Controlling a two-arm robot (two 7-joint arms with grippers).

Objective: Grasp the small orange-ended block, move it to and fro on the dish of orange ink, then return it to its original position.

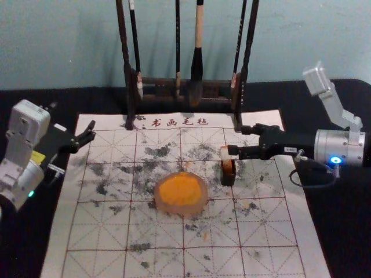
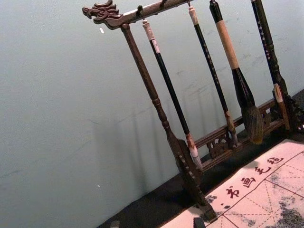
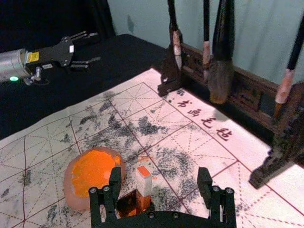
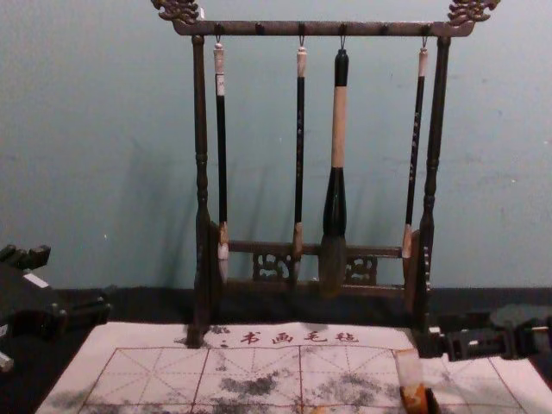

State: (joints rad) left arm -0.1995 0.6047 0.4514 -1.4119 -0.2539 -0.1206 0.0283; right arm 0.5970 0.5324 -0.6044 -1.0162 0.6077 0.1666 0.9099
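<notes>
Block (image 1: 225, 154) stands in a dark holder (image 1: 228, 176), right of and slightly beyond the dish (image 1: 182, 209). Long axis near vertical, one end up, the other down in the holder. Slim, square-edged; upper sides white, top face orange, orange stain lower down. Right gripper (image 1: 238, 140) beside the block, right of the dish, jaws spread. Left gripper (image 1: 91, 130) well left of the dish, jaws apart.

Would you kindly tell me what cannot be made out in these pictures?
- Lower end of the block, near the right hand: right wrist view, hidden by the small dark holder.
- Near edge of the mat: head view, cut off by the bottom edge.
- Small writing on the brush handles: chest view, too small to read.
</notes>
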